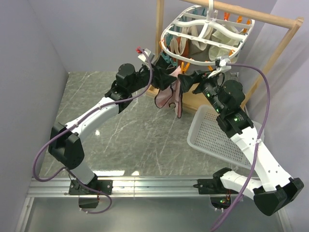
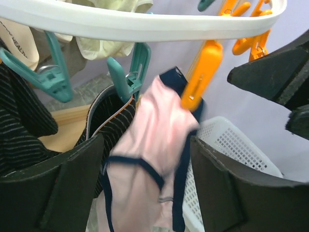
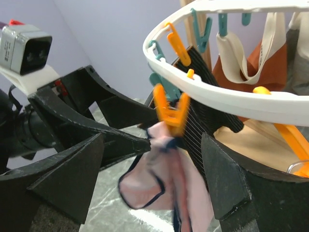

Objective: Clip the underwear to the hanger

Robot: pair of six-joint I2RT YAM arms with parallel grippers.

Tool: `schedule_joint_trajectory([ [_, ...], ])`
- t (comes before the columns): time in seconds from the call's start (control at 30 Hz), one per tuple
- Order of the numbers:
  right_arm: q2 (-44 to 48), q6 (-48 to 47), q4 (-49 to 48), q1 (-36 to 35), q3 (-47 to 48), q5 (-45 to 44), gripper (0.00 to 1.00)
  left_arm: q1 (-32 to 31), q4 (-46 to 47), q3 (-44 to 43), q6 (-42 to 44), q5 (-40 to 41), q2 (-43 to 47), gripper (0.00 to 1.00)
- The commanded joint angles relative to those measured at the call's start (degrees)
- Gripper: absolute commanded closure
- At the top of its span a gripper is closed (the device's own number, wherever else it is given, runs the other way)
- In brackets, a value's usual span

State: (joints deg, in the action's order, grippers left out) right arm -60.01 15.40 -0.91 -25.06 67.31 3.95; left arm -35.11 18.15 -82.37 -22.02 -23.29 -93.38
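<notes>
Top external view: both arms crowd under the near rim of the hanger, with little free room between them. Mesh basket lies to the right. Grey marble tabletop, lilac walls. Underwear hangs at an orange peg. Left gripper spread wide, fabric between its fingers; right gripper likewise released. Peg's bite is blurred; hem cut off in left wrist view.

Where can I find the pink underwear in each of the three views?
Top external: the underwear is at centre, hanging below the hanger.
Left wrist: the underwear is at centre, beside the orange peg.
Right wrist: the underwear is at lower centre, under the orange peg.
Shared landmark: the white hanger rim.
</notes>
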Motion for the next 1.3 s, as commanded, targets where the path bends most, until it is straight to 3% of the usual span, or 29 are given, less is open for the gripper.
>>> schedule_joint_trajectory([
  [0.0, 1.6, -0.5, 0.0, 0.4, -1.2, 3.1, 0.12, 0.7, 3.0, 1.7, -0.6, -3.2, 4.3, 0.22],
  [0.23, 2.0, -1.2, 0.5, 0.3, -0.9, 4.3, 0.12, 2.2, 4.8, 4.8, -1.5, -8.4, 6.5, 0.14],
  [0.57, 4.4, -4.7, 5.4, -1.0, -3.0, 7.7, 0.12, 3.6, 7.9, 10.3, -1.4, -12.6, 9.2, 0.23],
  [0.93, 9.6, -6.3, 11.3, -1.6, -4.1, 3.5, 0.13, 0.9, 10.9, 19.8, 8.5, -18.1, 15.6, 0.22],
  [1.27, 11.6, -6.5, 11.8, -1.5, -3.1, 5.0, 0.14, -0.6, 11.6, 21.5, 7.4, -17.2, 17.6, 0.22],
])
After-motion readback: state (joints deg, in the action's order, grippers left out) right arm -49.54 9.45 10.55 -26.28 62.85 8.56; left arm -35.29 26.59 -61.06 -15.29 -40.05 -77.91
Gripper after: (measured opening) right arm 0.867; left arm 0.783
